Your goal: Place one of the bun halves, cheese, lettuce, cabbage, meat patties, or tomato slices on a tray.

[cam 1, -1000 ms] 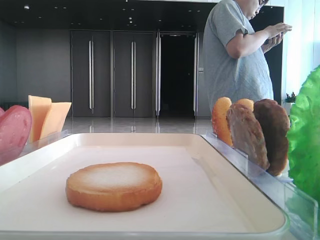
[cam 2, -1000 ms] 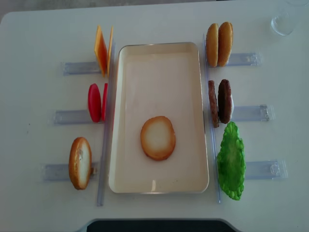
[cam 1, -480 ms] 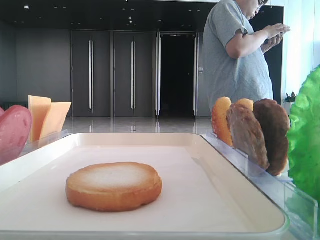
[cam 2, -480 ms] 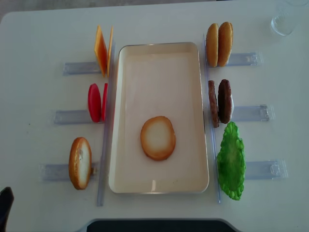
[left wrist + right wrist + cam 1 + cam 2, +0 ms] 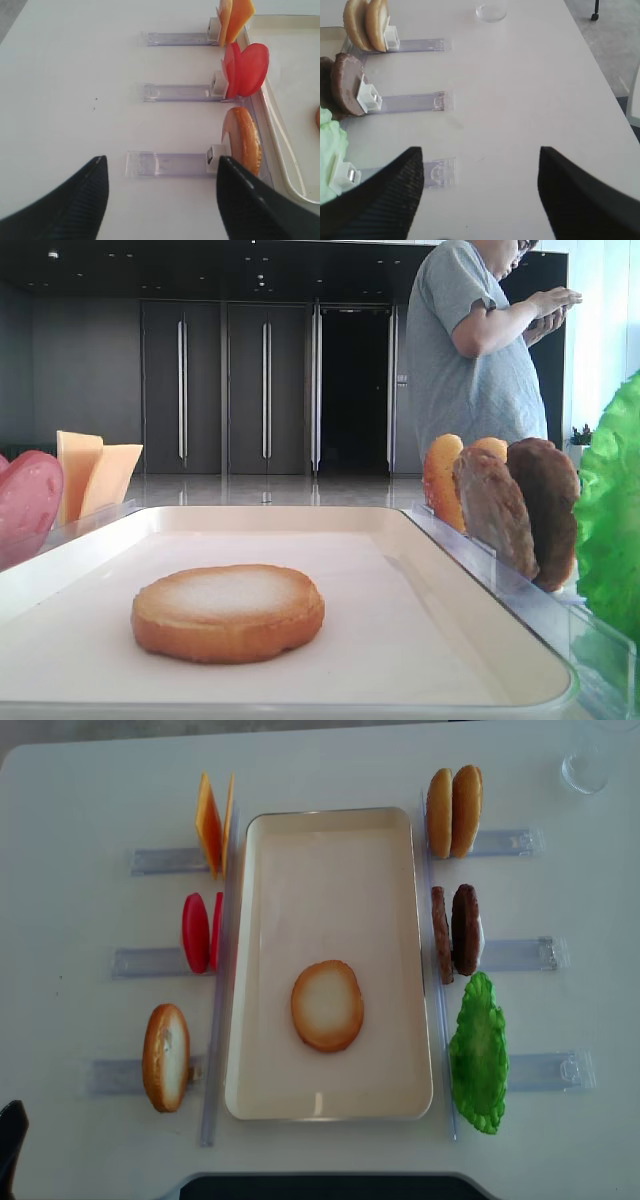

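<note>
The cream tray (image 5: 330, 820) lies mid-table with one bun half (image 5: 327, 1005) flat inside it, nothing touching it. Left of the tray stand cheese (image 5: 212, 822), tomato slices (image 5: 200, 932) and another bun half (image 5: 165, 1057). To its right are a pair of bun halves (image 5: 455, 812), the meat patties (image 5: 457, 930) and lettuce (image 5: 480, 1055). My left gripper (image 5: 161, 159) hangs open over bare table beside the left bun half (image 5: 243, 140); one of its fingers (image 5: 10, 1135) shows at the overhead corner. My right gripper (image 5: 480, 148) is open and empty right of the lettuce (image 5: 330, 145).
Clear plastic racks (image 5: 520, 955) stick out on both sides of the tray. A clear glass (image 5: 585, 765) stands at the far right corner of the table. A person (image 5: 470, 350) stands behind the table.
A dark tip of my left gripper has come into the lower left corner of the overhead view. The food and the tray have not moved.
</note>
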Controlling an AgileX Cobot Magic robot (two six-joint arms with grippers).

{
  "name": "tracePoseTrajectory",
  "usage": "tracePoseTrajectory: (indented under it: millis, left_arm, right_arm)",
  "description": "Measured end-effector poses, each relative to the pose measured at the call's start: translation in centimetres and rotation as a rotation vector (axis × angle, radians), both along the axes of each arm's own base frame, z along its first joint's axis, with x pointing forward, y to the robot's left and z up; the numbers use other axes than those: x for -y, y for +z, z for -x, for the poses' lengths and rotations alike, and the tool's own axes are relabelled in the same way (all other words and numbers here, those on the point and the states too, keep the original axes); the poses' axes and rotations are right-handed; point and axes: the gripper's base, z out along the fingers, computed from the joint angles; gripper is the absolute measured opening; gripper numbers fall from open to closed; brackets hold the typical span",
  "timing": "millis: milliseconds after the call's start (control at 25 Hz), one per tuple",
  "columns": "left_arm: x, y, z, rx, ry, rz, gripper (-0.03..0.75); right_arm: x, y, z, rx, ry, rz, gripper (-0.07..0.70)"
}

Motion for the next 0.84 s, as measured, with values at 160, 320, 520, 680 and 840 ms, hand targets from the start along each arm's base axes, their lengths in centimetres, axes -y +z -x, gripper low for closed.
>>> tracePoseTrajectory:
  millis: [160, 320, 520, 680, 840]
  left_arm:
    - [0.0, 0.0, 0.0, 0.0, 0.0, 0.0, 0.515]
    - [0.0, 0.01, 0.0, 0.001, 0.0, 0.0, 0.515]
    - [0.0, 0.01, 0.0, 0.001, 0.0, 0.0, 0.515]
    - [0.0, 0.01, 0.0, 0.001, 0.0, 0.0, 0.515]
    - [0.0, 0.01, 0.0, 0.001, 0.0, 0.0, 0.515]
  right_arm:
    - [0.0, 0.0, 0.0, 0.0, 0.0, 0.0, 0.465]
    - [0.0, 0.0, 0.0, 0.0, 0.0, 0.0, 0.465]
    - [0.0, 0.0, 0.0, 0.0, 0.0, 0.0, 0.465]
    - [0.0, 0.0, 0.0, 0.0, 0.0, 0.0, 0.465]
    - [0.0, 0.0, 0.0, 0.0, 0.0, 0.0, 0.465]
